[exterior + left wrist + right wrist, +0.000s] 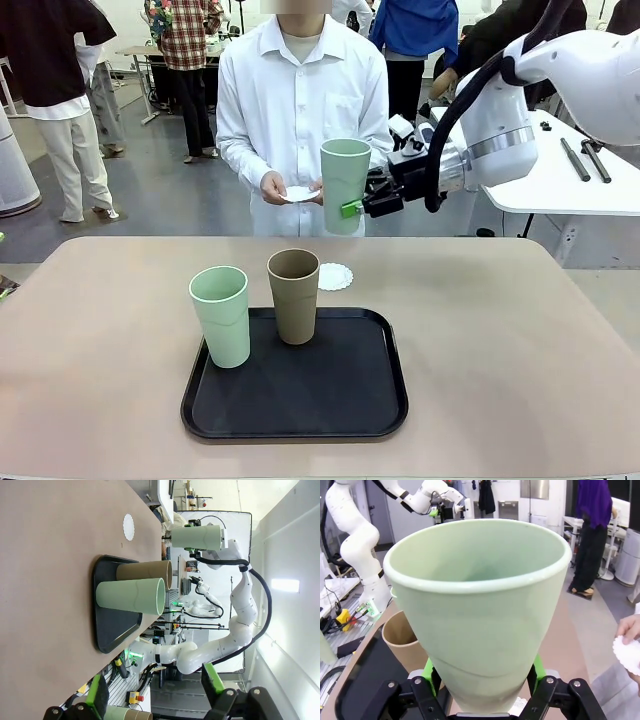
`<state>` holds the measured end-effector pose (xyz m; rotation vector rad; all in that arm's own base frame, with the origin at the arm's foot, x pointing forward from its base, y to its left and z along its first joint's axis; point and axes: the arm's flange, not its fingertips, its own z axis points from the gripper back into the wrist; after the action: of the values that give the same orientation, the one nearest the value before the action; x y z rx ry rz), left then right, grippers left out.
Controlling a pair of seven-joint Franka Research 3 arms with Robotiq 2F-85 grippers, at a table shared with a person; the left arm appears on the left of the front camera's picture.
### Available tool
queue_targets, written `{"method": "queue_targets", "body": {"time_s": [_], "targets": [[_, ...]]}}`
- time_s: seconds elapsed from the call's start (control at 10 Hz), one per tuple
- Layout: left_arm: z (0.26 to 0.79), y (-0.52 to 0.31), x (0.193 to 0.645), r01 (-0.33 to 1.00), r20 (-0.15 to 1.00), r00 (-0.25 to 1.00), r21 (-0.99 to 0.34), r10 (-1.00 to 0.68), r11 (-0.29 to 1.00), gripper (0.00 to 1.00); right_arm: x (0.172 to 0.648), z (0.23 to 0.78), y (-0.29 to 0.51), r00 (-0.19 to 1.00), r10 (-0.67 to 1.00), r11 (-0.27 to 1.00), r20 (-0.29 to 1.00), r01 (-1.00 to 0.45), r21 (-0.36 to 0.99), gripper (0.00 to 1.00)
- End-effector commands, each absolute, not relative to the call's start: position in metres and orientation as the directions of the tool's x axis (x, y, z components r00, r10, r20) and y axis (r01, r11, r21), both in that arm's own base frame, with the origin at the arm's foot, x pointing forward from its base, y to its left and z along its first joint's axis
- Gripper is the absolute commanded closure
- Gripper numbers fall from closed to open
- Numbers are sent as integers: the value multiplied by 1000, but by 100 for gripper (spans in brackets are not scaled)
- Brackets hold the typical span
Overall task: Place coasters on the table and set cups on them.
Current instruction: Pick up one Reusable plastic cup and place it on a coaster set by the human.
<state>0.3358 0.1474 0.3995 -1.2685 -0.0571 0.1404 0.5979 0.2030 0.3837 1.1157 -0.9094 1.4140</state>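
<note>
Right gripper (481, 676) is clamped on a pale green cup (480, 590), holding it up in the air near the far edge of the desk (500, 350). One coaster (335, 276) lies bare just behind the tray (300, 412), and the person's hand (275, 187) holds another. Tan cup (294, 295) and second green cup (220, 315) stand on the tray. Left gripper (155, 687) is spread and empty. Early days imo, no cup seated yet.

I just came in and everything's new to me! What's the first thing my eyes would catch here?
The robot's right pincer holds a pale green cup up in the air near the far side of the table, right in front of a person holding a white doily. Below, a second green cup and a brown cup stand on a black tray, with another doily lying just behind it.
</note>
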Motion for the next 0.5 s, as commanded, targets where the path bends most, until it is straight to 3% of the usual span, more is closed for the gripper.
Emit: {"method": "queue_targets", "body": {"time_s": [0.0,0.4], "targets": [[401,148,335,-68,-29,990,-958,141,278,0,618,367,219,-42,284,-193,958,-981,14,19],[401,148,335,-68,-29,990,-958,141,278,0,644,338,227,-4,282,-174,959,-984,47,19]]}}
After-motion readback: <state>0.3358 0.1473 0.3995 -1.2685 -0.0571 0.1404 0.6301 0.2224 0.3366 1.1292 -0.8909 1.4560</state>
